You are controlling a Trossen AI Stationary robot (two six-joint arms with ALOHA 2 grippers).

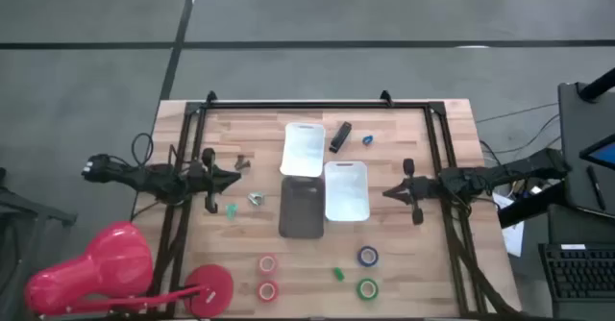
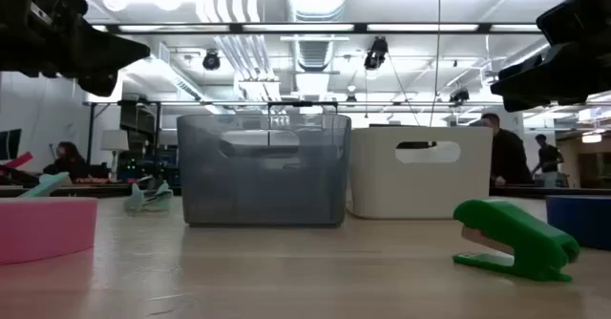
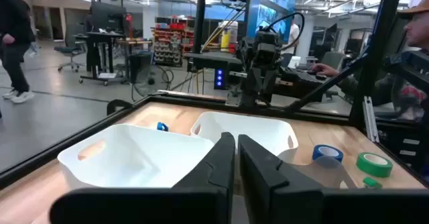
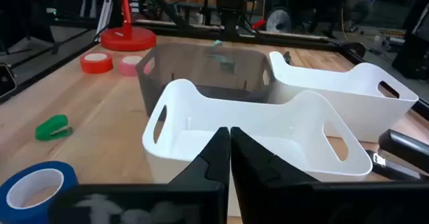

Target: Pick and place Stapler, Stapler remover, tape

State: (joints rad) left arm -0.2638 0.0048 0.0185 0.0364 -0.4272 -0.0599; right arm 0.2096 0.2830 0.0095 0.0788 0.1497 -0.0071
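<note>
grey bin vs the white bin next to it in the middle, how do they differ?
Colour: the grey bin is smoky and see-through, the white bin is opaque.
Place: the grey bin lies nearer the left tool, the white bin nearer the right tool.
Shared: rectangular shape, similar size, cut-out handles, both upright and side by side.

Wooden tabletop (image 1: pixel 404 254), three trays (image 1: pixel 324 190) at centre, red tape (image 1: pixel 267 263), blue tape (image 1: pixel 368 256), green tape (image 1: pixel 367 288), black stapler (image 1: pixel 340 136), green remover (image 1: pixel 338 275)
</note>
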